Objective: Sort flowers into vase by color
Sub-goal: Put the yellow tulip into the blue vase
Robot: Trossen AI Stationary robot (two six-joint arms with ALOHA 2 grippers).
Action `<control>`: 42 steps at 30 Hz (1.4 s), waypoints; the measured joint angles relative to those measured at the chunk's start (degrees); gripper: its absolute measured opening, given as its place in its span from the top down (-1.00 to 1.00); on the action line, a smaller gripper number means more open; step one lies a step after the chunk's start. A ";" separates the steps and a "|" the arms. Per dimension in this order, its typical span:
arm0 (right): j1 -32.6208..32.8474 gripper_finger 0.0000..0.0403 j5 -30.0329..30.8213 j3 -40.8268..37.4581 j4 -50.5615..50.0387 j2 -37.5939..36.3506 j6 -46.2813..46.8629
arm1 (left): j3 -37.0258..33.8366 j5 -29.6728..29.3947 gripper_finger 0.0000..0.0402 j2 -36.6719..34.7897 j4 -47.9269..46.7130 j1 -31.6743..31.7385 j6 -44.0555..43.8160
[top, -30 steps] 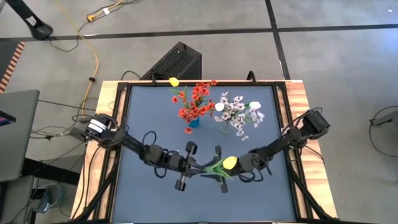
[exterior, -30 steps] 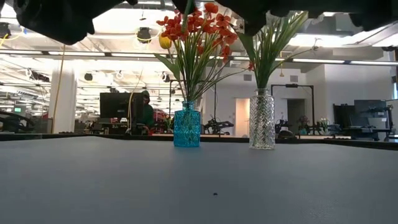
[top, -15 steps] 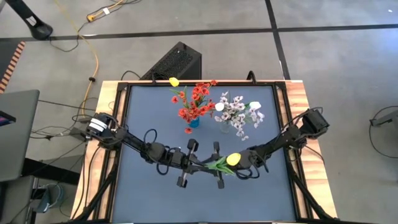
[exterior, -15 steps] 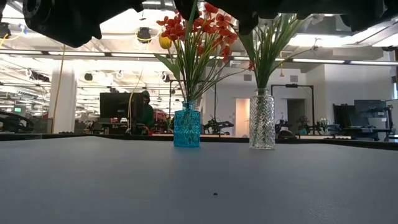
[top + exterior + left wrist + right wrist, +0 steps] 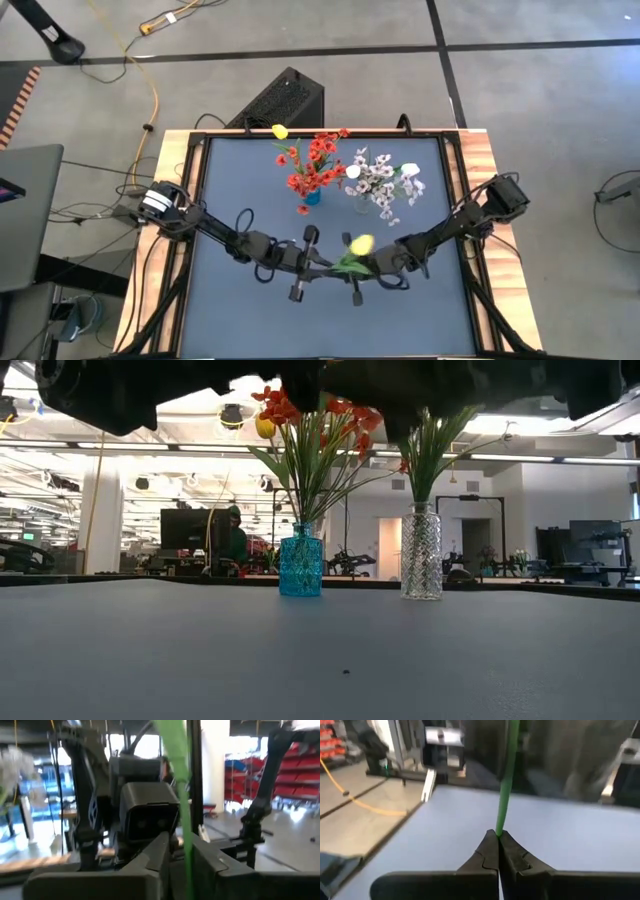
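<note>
A yellow tulip (image 5: 360, 243) with a green stem and leaves (image 5: 345, 266) hangs above the middle of the table, between my two grippers. My right gripper (image 5: 498, 837) is shut on its stem and comes in from the table's right (image 5: 370, 268). My left gripper (image 5: 181, 862) comes in from the left (image 5: 322, 266). It is open a little, and the stem (image 5: 186, 820) passes through the gap between its fingers. A blue vase (image 5: 300, 567) holds red flowers and another yellow tulip (image 5: 280, 131). A clear vase (image 5: 421, 552) holds white-pink sprays and white tulips (image 5: 385, 180). My right gripper pinches the tulip's thin green stem (image 5: 501, 822) between its two fingertips. The fingers lie about level, come from the table's right and cross the stem. The flower is clear of the table, and its stem rises from the fingers. Whether my left gripper touches the stem, I cannot tell.
Both vases stand at the far middle of the dark mat (image 5: 230, 200), the blue one left of the clear one. A wooden frame (image 5: 480, 160) edges the table. Bare mat lies on the near side and toward both side edges.
The yellow blossom has swung toward the table's far edge and a little to the left, while the leaves between my grippers stayed about where they were. In the low view, both dark arms now hang a little lower in front of the flower tops.
</note>
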 joint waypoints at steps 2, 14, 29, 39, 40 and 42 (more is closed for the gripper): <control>0.00 0.91 -0.04 0.00 -3.28 0.00 2.54 | 0.00 -0.52 0.66 0.00 -2.29 0.24 -0.69; 0.00 0.91 -0.59 0.00 -14.06 0.00 10.61 | 0.00 6.28 0.33 0.00 -9.15 3.80 -9.07; -1.63 0.91 -1.42 0.00 -15.67 0.00 10.62 | -0.68 5.91 0.33 -5.44 -18.95 4.03 -7.61; -1.95 0.88 -1.46 0.00 -16.87 0.00 10.64 | -0.68 5.04 0.42 -5.79 -22.84 4.01 -7.43; -1.95 0.89 -1.46 0.00 -16.91 0.00 10.62 | -0.68 5.04 0.45 -6.13 -24.02 4.02 -7.42; -1.95 0.91 -1.47 0.00 -16.92 0.00 10.62 | -0.70 4.89 0.50 -7.06 -25.98 4.03 -7.28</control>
